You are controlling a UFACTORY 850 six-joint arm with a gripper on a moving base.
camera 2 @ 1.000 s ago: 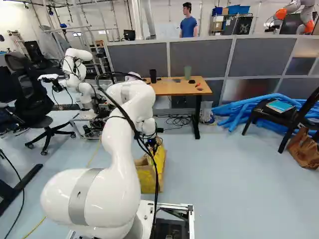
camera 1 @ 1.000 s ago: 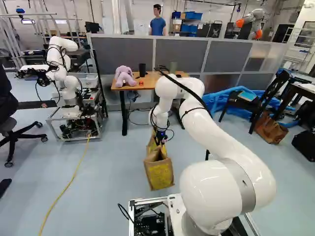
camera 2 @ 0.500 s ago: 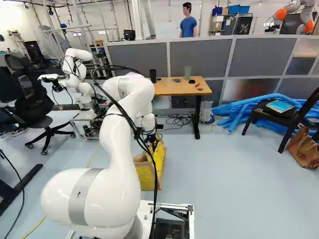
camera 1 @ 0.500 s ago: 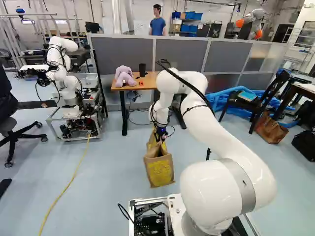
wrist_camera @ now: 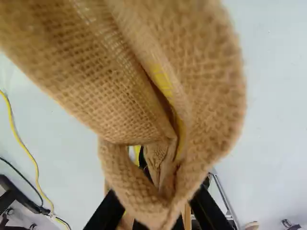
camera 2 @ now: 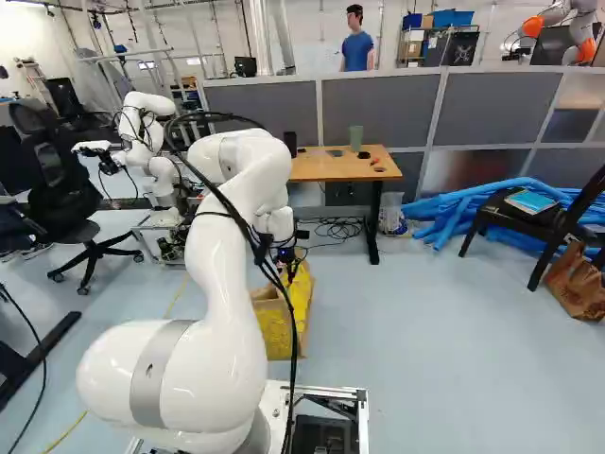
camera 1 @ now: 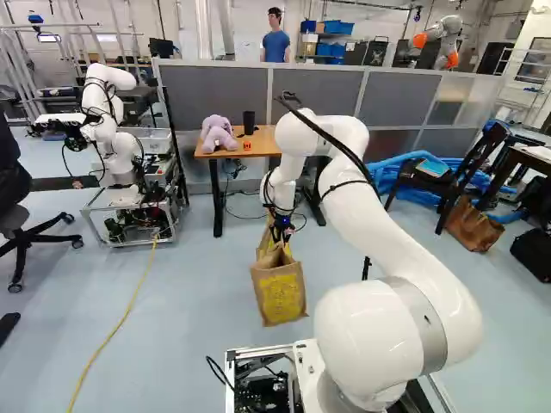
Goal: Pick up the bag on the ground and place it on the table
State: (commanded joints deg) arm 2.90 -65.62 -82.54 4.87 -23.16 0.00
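One burlap bag point(camera 1: 281, 295), just below centre in the left base view, is pinched at its top between both fingers of the end effector point(camera 1: 281, 234); the wooden tabletop point(camera 1: 265, 148) lies beyond, higher up.

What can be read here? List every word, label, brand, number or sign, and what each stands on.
No readable text anywhere.
Yellow print on the bag in the jaws: too blurred to read.
Blue-green item on the black chair: nothing legible.
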